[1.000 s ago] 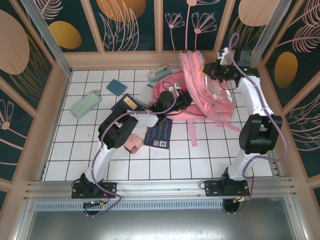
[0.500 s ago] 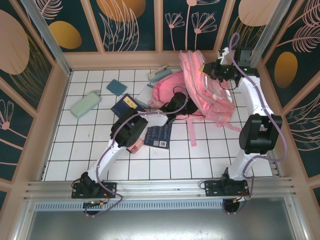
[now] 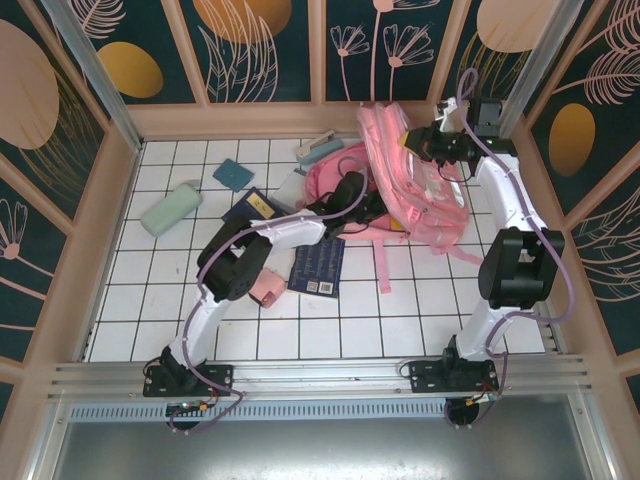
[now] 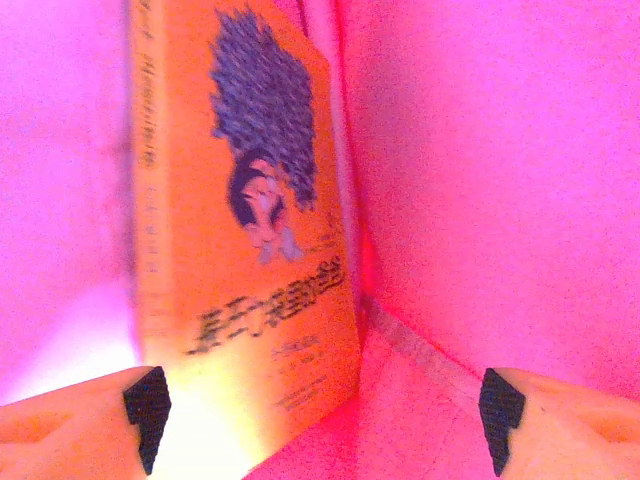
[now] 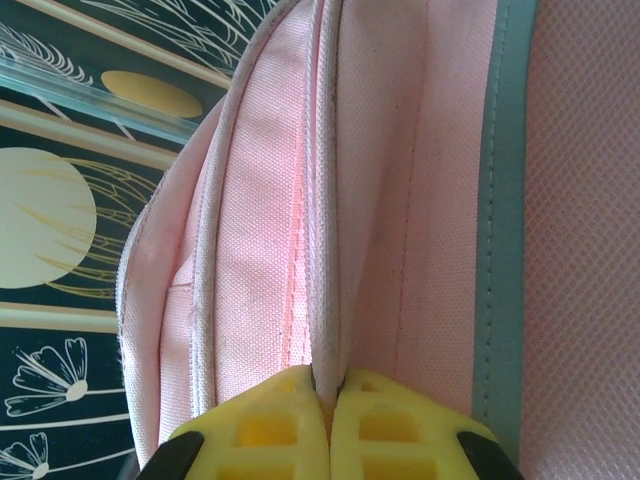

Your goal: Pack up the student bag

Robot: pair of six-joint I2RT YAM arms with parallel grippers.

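1. White tiles with dark grid lines cover the table (image 3: 330, 330), and panels painted with gold discs and pale flowers on dark teal wall it in.
2. From above, the student bag (image 3: 425, 195) lies at the far right of centre, its top towards the far wall and a pink strap (image 3: 385, 262) trailing towards the near side.
3. The left gripper (image 3: 350, 190) reaches from the left into the bag's open mouth. The overhead view does not show how its jaws stand.
4. The left wrist camera looks inside the bag, at pink fabric walls all round. An orange book (image 4: 245, 250) with a dark illustration on its cover stands upright against the left-hand wall.
5. In that view the left gripper (image 4: 320, 415) has its jaws spread wide. The dark-tipped fingers (image 4: 145, 400) sit at the two bottom corners, clamping nothing, and the book's lower edge is nearer the left-hand one.
6. The right gripper (image 3: 418, 140) is at the bag's far top edge. The right wrist camera shows it (image 5: 325, 400) with yellow fingers pressed together, pinching a seam of pink fabric beside a grey strip (image 5: 495, 200).
7. The overhead view also shows loose items on the tiles to the left:
   - a mint-green case (image 3: 170, 210) at the far left
   - a small teal pad (image 3: 233, 174)
   - a dark blue booklet (image 3: 322, 268) near the left arm
   - a small pink box (image 3: 266, 288) just beside the booklet
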